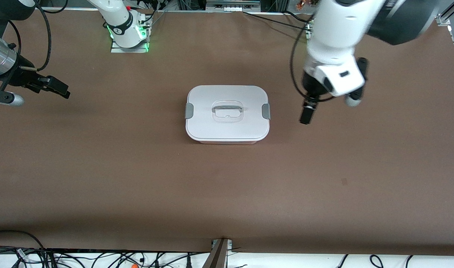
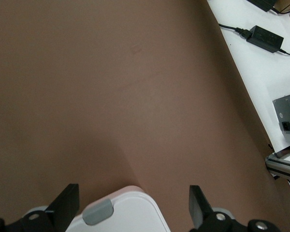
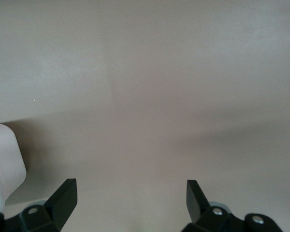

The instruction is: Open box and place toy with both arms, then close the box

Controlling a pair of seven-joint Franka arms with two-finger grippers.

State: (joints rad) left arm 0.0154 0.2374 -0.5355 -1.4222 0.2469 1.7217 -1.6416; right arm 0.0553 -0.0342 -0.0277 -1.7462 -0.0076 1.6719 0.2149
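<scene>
The box (image 1: 227,114) is seen at the middle of the brown table (image 1: 100,167), its white lid (image 1: 227,100) on and both grey clips (image 1: 189,110) down. The left gripper (image 1: 308,111) is held released over bare table beside the box's left-arm end. The right gripper (image 1: 57,88) is spread, over the right arm's end. The toy is not visible.

A matt brown table covering (image 1: 137,178) was seen; the box (image 1: 227,139) was topped by a smooth white plastic lid (image 1: 227,130) with grey clips (image 1: 189,110) and a clear glossy handle (image 1: 227,110).
</scene>
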